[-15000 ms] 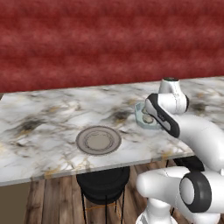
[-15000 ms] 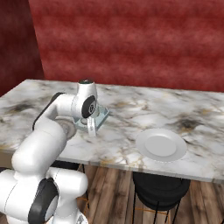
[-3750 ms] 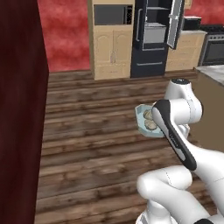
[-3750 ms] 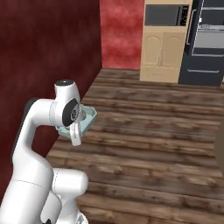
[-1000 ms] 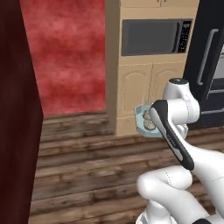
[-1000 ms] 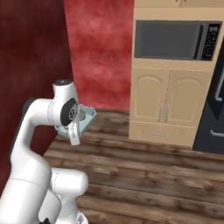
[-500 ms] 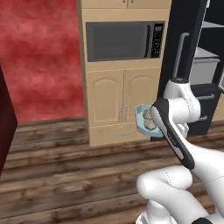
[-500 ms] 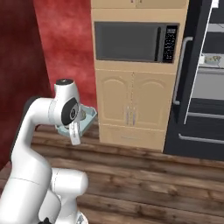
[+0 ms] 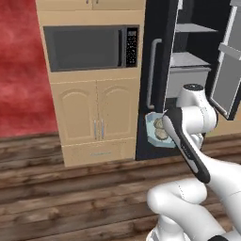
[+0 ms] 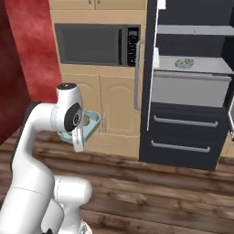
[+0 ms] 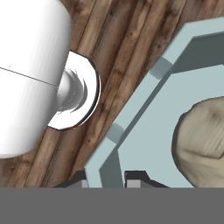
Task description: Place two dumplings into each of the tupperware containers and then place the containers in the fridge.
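My gripper [image 11: 109, 178] is shut on the rim of a light-blue tupperware container [image 11: 144, 113]; its wall stands between the two dark fingertips. A tan dumpling [image 11: 202, 144] lies inside it. From the left base view the container [image 9: 151, 134] hangs at chest height in front of the arm, with two dumplings [image 9: 161, 131] in it. It also shows beside the hand in the right base view, container [image 10: 91, 123]. The dark fridge [image 10: 192, 123] stands open just ahead to the right. On its light grey shelf lies a second shallow container [image 10: 184, 62].
A black microwave [image 9: 87, 47] sits in tan cabinets [image 9: 96, 117] left of the fridge. The fridge's grey bar handle [image 9: 151, 75] and its open door with white bins [image 9: 230, 70] flank the opening. Below is a wooden floor [image 10: 160, 192]; a red wall [image 9: 21, 70] is at far left.
The whole scene has slid left as the base moved: the microwave went from centre to left and the open fridge came into view. The held container stays in the same grip.
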You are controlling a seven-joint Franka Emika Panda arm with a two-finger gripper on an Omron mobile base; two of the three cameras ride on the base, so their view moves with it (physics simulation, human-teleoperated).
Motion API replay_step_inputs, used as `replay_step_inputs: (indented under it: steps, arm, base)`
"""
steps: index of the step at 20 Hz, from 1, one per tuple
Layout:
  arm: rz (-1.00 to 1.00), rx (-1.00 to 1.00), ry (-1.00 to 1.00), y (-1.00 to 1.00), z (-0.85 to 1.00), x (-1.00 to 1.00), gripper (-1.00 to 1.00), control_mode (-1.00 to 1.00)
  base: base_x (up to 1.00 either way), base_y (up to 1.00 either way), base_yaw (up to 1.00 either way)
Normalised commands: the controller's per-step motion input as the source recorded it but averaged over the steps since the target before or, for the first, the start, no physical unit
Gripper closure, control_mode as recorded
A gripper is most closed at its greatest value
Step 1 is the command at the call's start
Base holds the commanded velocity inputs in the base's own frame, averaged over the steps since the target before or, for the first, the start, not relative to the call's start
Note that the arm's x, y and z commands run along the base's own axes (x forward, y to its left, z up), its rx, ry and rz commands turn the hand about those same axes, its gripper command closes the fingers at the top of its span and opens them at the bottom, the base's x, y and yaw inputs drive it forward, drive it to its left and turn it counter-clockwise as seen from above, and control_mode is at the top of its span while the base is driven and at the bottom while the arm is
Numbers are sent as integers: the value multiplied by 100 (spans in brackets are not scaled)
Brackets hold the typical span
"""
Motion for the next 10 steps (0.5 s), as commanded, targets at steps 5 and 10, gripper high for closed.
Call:
replay_step_inputs:
  steps: [5, 10]
  arm:
    - [0, 0, 0, 0, 0, 0, 100, 100]
    - [0, 0, 0, 0, 0, 0, 100, 100]
  base:
    - [59, -100, 0]
    - [65, -100, 0]
